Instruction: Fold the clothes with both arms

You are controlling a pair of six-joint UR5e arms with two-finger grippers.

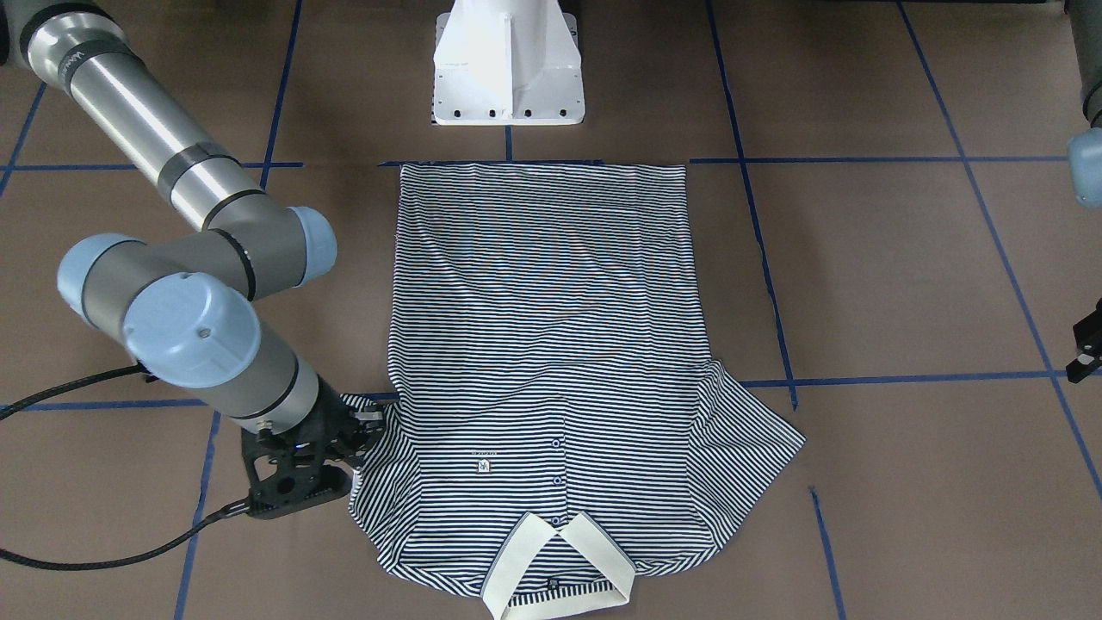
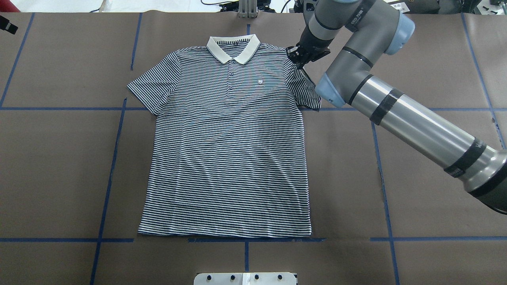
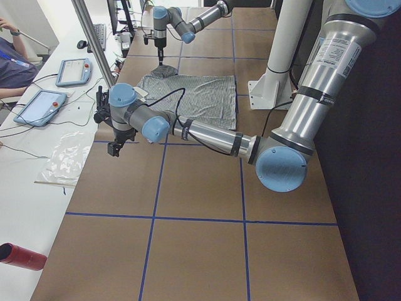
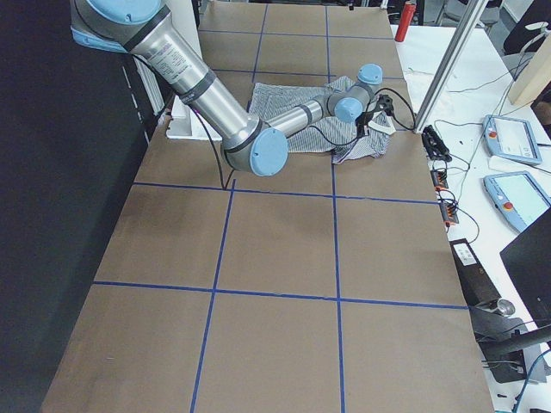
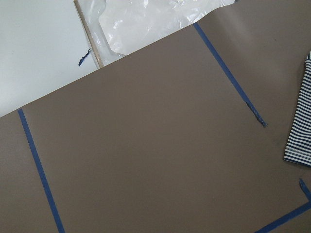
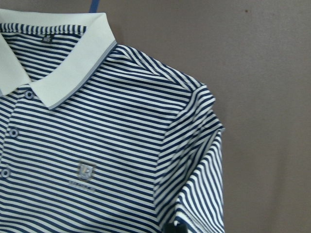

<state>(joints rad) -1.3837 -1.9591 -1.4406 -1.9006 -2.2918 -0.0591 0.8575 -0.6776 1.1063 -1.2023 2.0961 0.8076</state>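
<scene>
- Evidently the 1st fold is in hand: the right arm's fingers (image 2: 298, 58) seem to pinch 1 sleeve (image 6: 194, 160) of the polo shirt (image 2: 225, 158), which lies flat, face up, on the surface (image 2: 59, 166).
- Next (my judgement), that sleeve wants carrying inward over the chest.
- Well apart, the left arm's fingers (image 1: 1086, 349) hang near the other sleeve; they are spread.
- Count: 1 shirt, 2 arms.

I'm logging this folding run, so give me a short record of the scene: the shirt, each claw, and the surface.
Shirt: striped polo shirt, spread flat, front up, collar at the end away from the robot's base
Right claw: at the shirt's shoulder; sleeve there bunched; grip cannot be told
Left claw: over bare table, off the shirt; open
Surface: brown table with blue tape lines
</scene>
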